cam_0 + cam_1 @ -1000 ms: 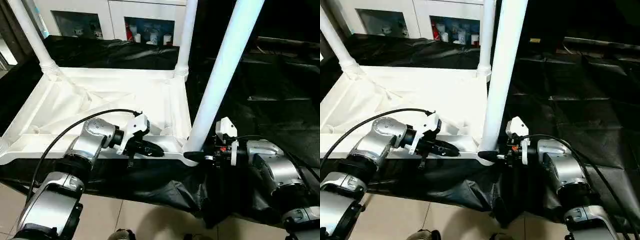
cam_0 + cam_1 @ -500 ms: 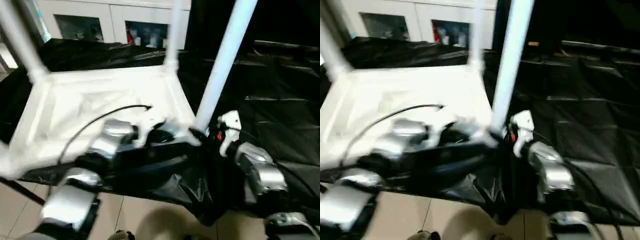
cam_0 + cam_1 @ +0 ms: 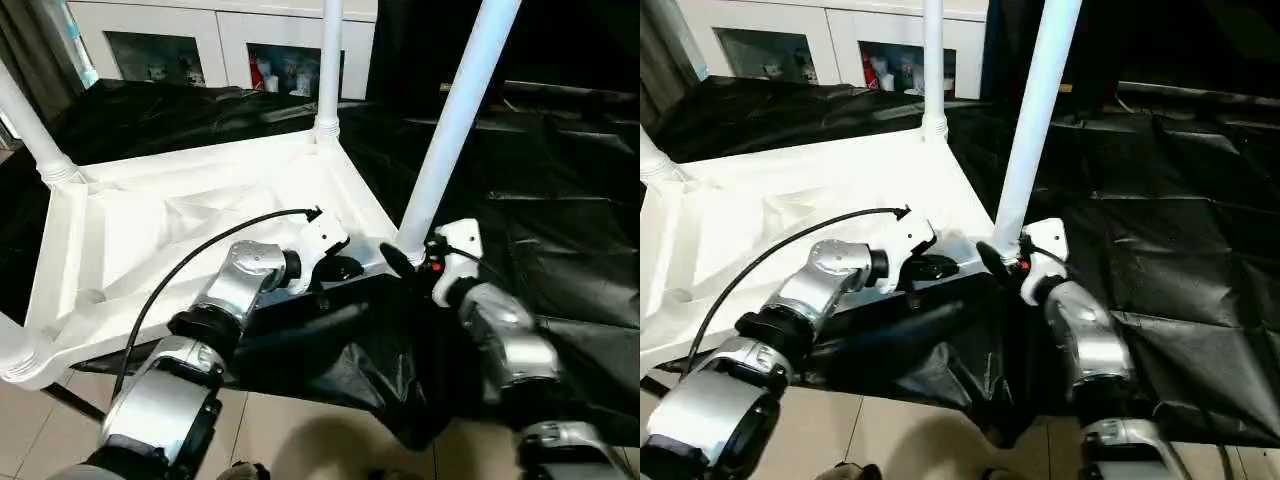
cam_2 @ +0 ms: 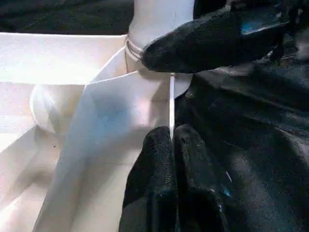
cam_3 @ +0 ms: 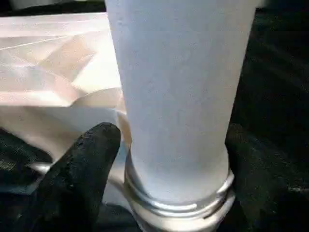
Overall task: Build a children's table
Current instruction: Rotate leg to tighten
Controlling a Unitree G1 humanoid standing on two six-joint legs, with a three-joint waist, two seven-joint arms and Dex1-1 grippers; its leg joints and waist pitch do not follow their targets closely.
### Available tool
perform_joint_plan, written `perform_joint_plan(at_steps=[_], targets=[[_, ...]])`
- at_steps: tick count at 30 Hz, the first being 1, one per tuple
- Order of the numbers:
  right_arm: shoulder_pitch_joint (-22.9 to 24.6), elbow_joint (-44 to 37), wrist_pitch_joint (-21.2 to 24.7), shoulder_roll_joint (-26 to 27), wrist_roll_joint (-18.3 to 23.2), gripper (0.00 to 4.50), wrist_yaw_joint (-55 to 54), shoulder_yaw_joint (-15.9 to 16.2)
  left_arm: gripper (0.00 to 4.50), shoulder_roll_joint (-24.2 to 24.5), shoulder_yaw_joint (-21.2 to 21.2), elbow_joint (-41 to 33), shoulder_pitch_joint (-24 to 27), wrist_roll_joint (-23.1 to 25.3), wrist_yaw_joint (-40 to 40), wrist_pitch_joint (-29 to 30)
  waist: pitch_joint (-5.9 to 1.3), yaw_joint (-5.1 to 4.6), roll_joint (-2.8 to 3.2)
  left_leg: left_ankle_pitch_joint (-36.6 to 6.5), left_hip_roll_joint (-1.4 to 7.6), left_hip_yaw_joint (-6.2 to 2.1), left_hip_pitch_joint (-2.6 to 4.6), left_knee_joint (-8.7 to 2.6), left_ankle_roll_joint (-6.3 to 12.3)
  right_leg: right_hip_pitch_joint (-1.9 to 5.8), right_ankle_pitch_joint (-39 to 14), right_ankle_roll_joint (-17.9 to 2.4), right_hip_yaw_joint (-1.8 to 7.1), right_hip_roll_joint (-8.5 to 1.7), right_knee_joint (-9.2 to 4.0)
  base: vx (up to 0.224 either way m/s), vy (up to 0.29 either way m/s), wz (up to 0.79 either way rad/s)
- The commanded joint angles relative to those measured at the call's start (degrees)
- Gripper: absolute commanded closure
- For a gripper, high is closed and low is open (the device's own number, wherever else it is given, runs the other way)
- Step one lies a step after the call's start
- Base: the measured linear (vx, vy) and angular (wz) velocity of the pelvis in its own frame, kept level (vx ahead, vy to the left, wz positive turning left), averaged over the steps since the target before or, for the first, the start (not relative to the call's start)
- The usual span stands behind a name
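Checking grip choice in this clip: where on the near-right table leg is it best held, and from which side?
Low on the leg, just above its ringed base, coming in from the robot's side as the right gripper does: the round shaft fits between the fingers, and a low hold likely steadies it in the corner socket.

— What carries everything here?

— A surface (image 3: 560,200) draped in a crinkled black sheet (image 3: 1180,270), which hangs over the near edge in folds above the pale tiled floor (image 3: 290,430).

— And what lies directly on it?

— The children's table (image 3: 200,200), upside down, its ribbed white underside facing up. It sits skewed on the sheet, with its near-left corner (image 3: 25,355) jutting past the edge over the floor.

— Anything to its right?

— Just bare black sheet.
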Motion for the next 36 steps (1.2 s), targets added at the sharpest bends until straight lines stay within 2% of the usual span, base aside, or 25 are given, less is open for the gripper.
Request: perform_joint_plan(at_steps=[1, 2, 3, 5, 6, 7, 8, 9, 10, 12, 14, 16, 17, 18, 21, 23, 27, 29, 30, 32, 33, 34, 35, 36], targets=[[0.3, -2.3, 1.2, 1.4, 1.2, 0.83, 10.0, 6.8, 4.5, -1.3, -3.1, -0.6, 0.4, -1.0, -4.8, -0.3, -3.15, 0.27, -0.63, -17.6, 2.87, -1.94, 1.39, -4.51, 3.16, 1.53, -15.3, -11.9, 1.92, -3.25, -4.29, 0.0, 0.0, 0.0], [0.4, -2.8, 1.0, -0.9, 1.4, 0.83, 13.9, 7.3, 4.5, 0.6, -3.7, -1.5, 0.9, -0.9, -8.4, -0.2, -3.18, 0.28, -0.77, -17.1, 2.83, -1.82, 1.38, -4.46, 3.53, 1.53, -14.9, -12.1, 1.88, -3.26, -4.26, 0.0, 0.0, 0.0], [0.4, -2.9, 1.2, -1.4, 1.5, 0.83, 14.7, 7.3, 4.5, 0.9, -3.8, -1.6, 0.9, -0.9, -9.1, -0.1, -3.35, 0.39, -0.84, -15.5, 2.86, -1.81, 1.04, -4.28, 4.09, 1.93, -14.0, -12.7, 1.76, -3.33, -3.9, 0.0, 0.0, 0.0], [0.4, -3.7, 1.3, -3.9, 1.7, 0.83, 19.6, 7.5, 4.5, 3.5, -4.6, -2.5, 1.6, -0.8, -13.8, -0.6, -3.48, 0.66, -0.71, -12.9, 2.97, -1.63, 1.0, -4.02, 4.9, 1.95, -11.0, -13.8, 1.56, -3.26, -3.53, 0.0, 0.0, 0.0], [0.3, -4.3, 2.0, -5.4, 2.2, 0.83, 22.5, 7.8, 4.5, 5.0, -5.2, -2.9, 1.9, -0.6, -16.4, -1.1, -3.66, 0.72, -0.87, -10.8, 2.98, -1.59, 0.81, -3.76, 5.67, 2.24, -7.8, -14.7, 1.43, -3.15, -2.97, 0.056, -0.025, -0.02], [0.3, -4.5, 2.2, -5.8, 2.3, 0.83, 23.3, 7.8, 4.5, 5.5, -5.3, -3.0, 2.0, -0.6, -17.1, -1.2, -3.8, 0.88, -0.74, -8.6, 3.01, -1.42, 0.88, -3.48, 6.77, 2.18, -3.8, -15.7, 1.42, -3.02, -2.46, 0.058, -0.023, -0.02], [0.2, -5.0, 3.2, -6.8, 2.7, 0.83, 25.1, 8.0, 4.5, 6.5, -5.5, -3.3, 2.3, -0.6, -18.7, -1.2, -3.84, 0.94, -0.66, -7.8, 3.03, -1.36, 0.96, -3.37, 7.24, 2.11, -2.0, -16.3, 1.42, -2.98, -2.25, 0.058, -0.023, -0.02], [0.1, -5.4, 3.7, -7.9, 3.0, 0.83, 26.8, 8.2, 4.5, 7.8, -5.5, -3.7, 2.6, -0.8, -20.6, -1.4, -3.94, 1.23, -0.78, -6.5, 2.96, -1.26, 1.11, -3.16, 7.92, 2.21, 0.8, -17.2, 1.38, -2.8, -1.86, 0.0, 0.0, 0.0], [0.1, -5.4, 3.7, -7.9, 3.0, 0.83, 26.8, 8.2, 4.5, 7.8, -5.5, -3.7, 2.6, -0.8, -20.6, -1.4, -3.9, 1.36, -0.8, -5.8, 2.95, -1.13, 1.08, -3.08, 8.66, 2.16, 2.5, -17.7, 1.4, -2.83, -1.67, 0.0, 0.0, 0.0], [-0.2, -5.7, 4.7, -8.9, 3.4, 0.83, 28.8, 8.7, 4.5, 9.1, -5.4, -4.3, 2.8, -1.1, -22.7, -1.0, -3.95, 1.69, -0.65, -5.3, 3.09, -1.13, 1.24, -3.06, 8.93, 2.14, 3.1, -18.2, 1.36, -2.91, -1.55, 0.0, 0.0, 0.0], [-0.4, -5.3, 4.3, -9.2, 3.1, 1.06, 29.6, 8.8, 4.5, 9.7, -5.3, -4.3, 2.8, -1.3, -23.3, -1.0, -3.87, 1.87, -0.52, -6.0, 3.17, -1.16, 1.35, -3.17, 8.43, 2.03, 1.5, -18.2, 1.28, -2.9, -1.64, 0.0, 0.0, 0.0], [-0.4, -5.2, 4.6, -9.3, 3.2, 1.14, 30.3, 8.7, 4.5, 10.2, -5.4, -4.4, 2.8, -1.4, -23.5, -1.1, -3.69, 2.01, -0.52, -8.5, 3.26, -1.19, 1.53, -3.46, 6.78, 1.97, -2.4, -17.8, 1.35, -2.94, -2.08, 0.0, 0.0, 0.0], [-0.4, -5.2, 4.6, -9.4, 3.2, 1.19, 30.4, 8.7, 4.5, 10.3, -5.4, -4.5, 2.8, -1.4, -23.6, -1.1, -3.66, 2.02, -0.53, -8.9, 3.28, -1.22, 1.56, -3.54, 6.34, 1.98, -3.2, -17.6, 1.37, -2.97, -2.12, 0.0, 0.0, 0.0], [-0.3, -5.4, 5.3, -9.4, 3.6, 1.47, 31.1, 8.8, 4.5, 10.5, -5.5, -5.0, 3.0, -1.6, -23.7, -0.8, -3.58, 2.06, -0.6, -9.7, 3.28, -1.22, 1.56, -3.62, 5.77, 1.97, -4.2, -17.4, 1.42, -2.97, -2.24, 0.0, 0.0, 0.0], [0.2, -6.1, 5.9, -9.4, 3.8, 1.6, 31.7, 9.1, 4.5, 10.6, -5.5, -5.5, 3.2, -1.7, -23.8, -0.5, -3.55, 2.12, -0.65, -10.1, 3.29, -1.25, 1.6, -3.69, 4.91, 1.93, -5.6, -16.9, 1.51, -3.07, -2.36, 0.0, 0.0, 0.0], [0.9, -7.0, 6.7, -9.5, 4.1, 1.84, 32.3, 9.7, 4.5, 10.5, -5.3, -5.9, 3.4, -2.0, -24.1, -0.1, -3.6, 2.18, -0.71, -9.2, 3.19, -1.23, 1.5, -3.6, 5.06, 2.01, -4.6, -16.7, 1.53, -3.04, -2.21, 0.0, 0.0, 0.0], [1.5, -7.3, 7.0, -9.3, 4.2, 1.91, 32.3, 9.9, 4.5, 10.2, -5.0, -5.8, 3.4, -2.4, -23.6, 0.1, -3.75, 2.43, -0.74, -7.2, 3.1, -1.15, 1.47, -3.35, 6.17, 2.06, -1.6, -17.1, 1.48, -2.99, -1.88, 0.0, 0.0, 0.0], [2.2, -7.7, 7.6, -8.9, 4.2, 1.91, 31.8, 9.8, 4.5, 9.6, -4.5, -5.6, 3.4, -2.7, -22.4, 0.3, -3.73, 2.47, -0.76, -7.4, 3.11, -1.14, 1.46, -3.35, 6.27, 2.05, -1.7, -17.1, 1.47, -2.98, -1.92, 0.0, 0.0, 0.0], [2.9, -7.0, 7.0, -7.6, 3.4, 1.92, 28.1, 9.3, 4.5, 8.0, -3.7, -4.8, 2.9, -2.8, -18.8, 0.4, -3.69, 2.52, -0.76, -7.8, 3.15, -1.12, 1.49, -3.37, 6.14, 1.99, -2.4, -17.0, 1.49, -3.0, -2.02, 0.0, 0.0, 0.0], [3.3, -6.4, 6.3, -6.5, 2.7, 1.93, 24.9, 8.8, 4.5, 6.9, -3.1, -3.8, 2.3, -2.6, -15.5, 0.5, -3.49, 2.62, -0.71, -9.4, 3.22, -1.15, 1.58, -3.54, 5.47, 1.79, -5.1, -16.6, 1.52, -3.1, -2.41, 0.0, 0.0, 0.0], [3.5, -4.8, 5.8, -4.6, 1.1, 1.93, 18.4, 7.8, 4.5, 5.0, -2.5, -2.3, 1.4, -2.3, -11.2, 0.8, -3.31, 2.53, -0.78, -11.2, 3.23, -1.21, 1.71, -3.75, 4.35, 1.65, -8.4, -15.9, 1.55, -3.17, -2.81, 0.0, 0.0, 0.0], [3.5, -4.6, 5.7, -4.2, 1.0, 1.93, 17.4, 7.6, 4.5, 4.7, -2.5, -2.2, 1.3, -2.2, -10.5, 0.8, -3.08, 2.31, -0.72, -13.9, 3.18, -1.33, 1.95, -4.08, 2.76, 1.43, -13.2, -14.9, 1.58, -3.26, -3.4, 0.0, 0.0, 0.0], [3.6, -4.1, 5.6, -3.2, 0.6, 1.94, 14.7, 7.2, 4.5, 3.8, -2.5, -1.7, 1.0, -1.9, -8.7, 0.8, -3.08, 2.19, -0.81, -15.1, 3.15, -1.48, 1.95, -4.2, 1.99, 1.46, -15.5, -14.2, 1.63, -3.38, -3.63, 0.0, 0.0, 0.0], [3.6, -2.8, 5.9, -0.5, 0.3, 1.94, 7.7, 5.5, 4.5, 1.6, -2.7, -0.9, 0.5, -1.4, -5.1, 0.9, -2.83, 1.87, -0.7, -18.2, 3.17, -1.76, 2.28, -4.61, 0.25, 1.0, -21.3, -12.1, 1.76, -3.5, -4.42, -0.05, 0.011, 0.0]])
